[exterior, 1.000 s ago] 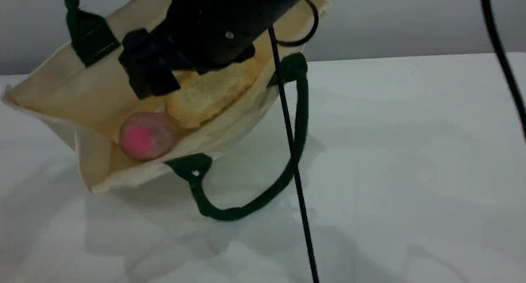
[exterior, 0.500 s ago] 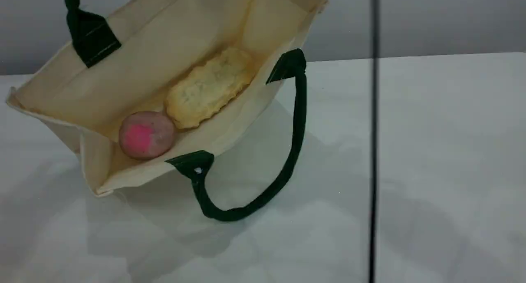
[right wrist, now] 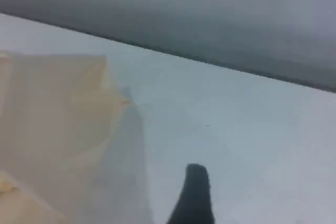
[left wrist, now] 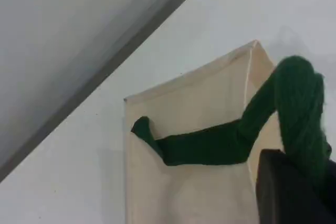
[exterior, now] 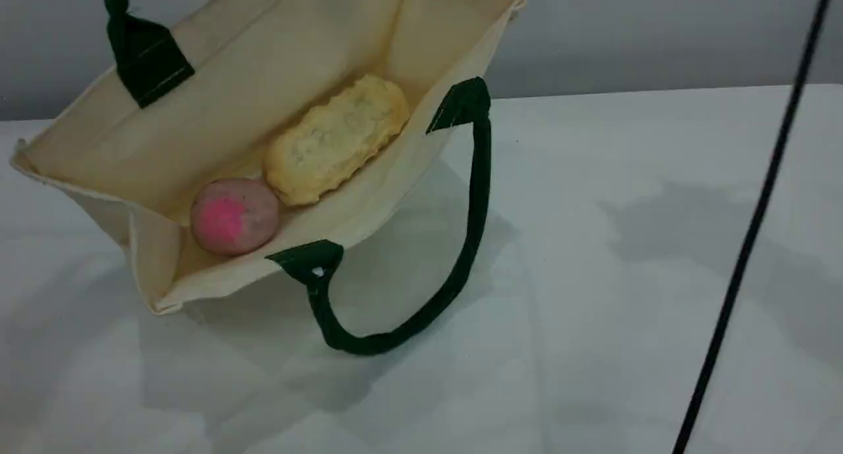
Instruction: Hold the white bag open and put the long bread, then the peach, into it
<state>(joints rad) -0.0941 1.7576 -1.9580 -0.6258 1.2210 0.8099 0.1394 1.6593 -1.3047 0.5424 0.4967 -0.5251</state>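
The left end effector (left wrist: 294, 190) is clamped shut on one dark green strap handle (left wrist: 210, 145) of the cream-white canvas tote bag (exterior: 276, 52), which hangs open beneath it. Inside lie the ridged golden long bread (exterior: 336, 138) and, just beside it, the dusty-pink round peach (exterior: 234, 217). The right end effector (right wrist: 193, 195) stands wide apart, holding nothing, with the bag off to its left. Both foods are in; I judge only releasing the bag remains.

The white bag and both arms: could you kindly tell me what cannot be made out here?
- Left fingers: left wrist view, cut off by the bottom-right corner; their hold on the raised green handle is mostly hidden.
- Right fingers: right wrist view shows one tip only; scene view shows just a cable.
- Peach and long bread: undersides hidden in scene view, resting inside the white bag.
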